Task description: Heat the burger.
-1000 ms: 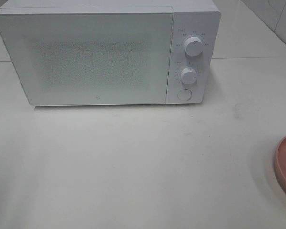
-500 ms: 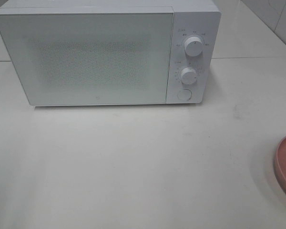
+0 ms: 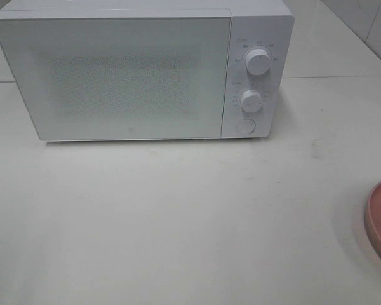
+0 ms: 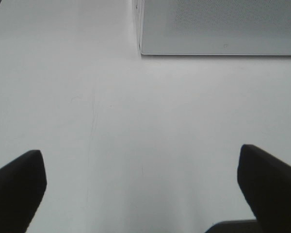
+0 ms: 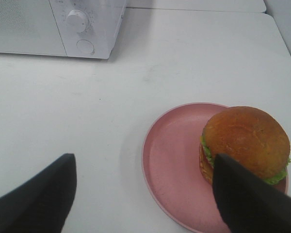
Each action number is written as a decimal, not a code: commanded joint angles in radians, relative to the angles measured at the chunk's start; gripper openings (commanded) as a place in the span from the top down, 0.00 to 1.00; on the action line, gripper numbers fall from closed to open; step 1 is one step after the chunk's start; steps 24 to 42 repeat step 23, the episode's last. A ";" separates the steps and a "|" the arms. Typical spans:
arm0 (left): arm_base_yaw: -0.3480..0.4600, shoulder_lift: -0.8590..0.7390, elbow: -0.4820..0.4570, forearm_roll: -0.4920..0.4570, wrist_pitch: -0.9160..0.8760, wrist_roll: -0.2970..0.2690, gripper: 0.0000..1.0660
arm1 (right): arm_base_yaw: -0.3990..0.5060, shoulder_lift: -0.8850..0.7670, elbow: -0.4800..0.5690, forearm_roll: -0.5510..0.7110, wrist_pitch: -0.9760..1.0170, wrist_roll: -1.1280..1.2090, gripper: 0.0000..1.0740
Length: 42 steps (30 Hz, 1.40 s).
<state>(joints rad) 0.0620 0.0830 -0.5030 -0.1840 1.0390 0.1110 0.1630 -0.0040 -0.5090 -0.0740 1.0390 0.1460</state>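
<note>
The burger with a golden-brown bun and green lettuce sits on a round pink plate in the right wrist view. Only the plate's edge shows at the right of the exterior view; the burger is out of that view. My right gripper is open and empty, above the plate's near side. My left gripper is open and empty over bare table, in front of the microwave. The white microwave stands at the back with its door shut.
The microwave has two round knobs and a round button on its right panel, also in the right wrist view. The white table stretches in front of it. A tiled wall is at the back right.
</note>
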 commanded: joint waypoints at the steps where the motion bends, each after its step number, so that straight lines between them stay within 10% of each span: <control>1: 0.003 -0.059 0.003 0.001 0.000 -0.007 0.04 | -0.009 -0.025 0.001 -0.002 0.000 -0.008 0.30; 42: 0.005 -0.113 0.003 0.002 -0.001 -0.007 0.04 | -0.009 -0.025 0.001 -0.002 0.000 -0.008 0.30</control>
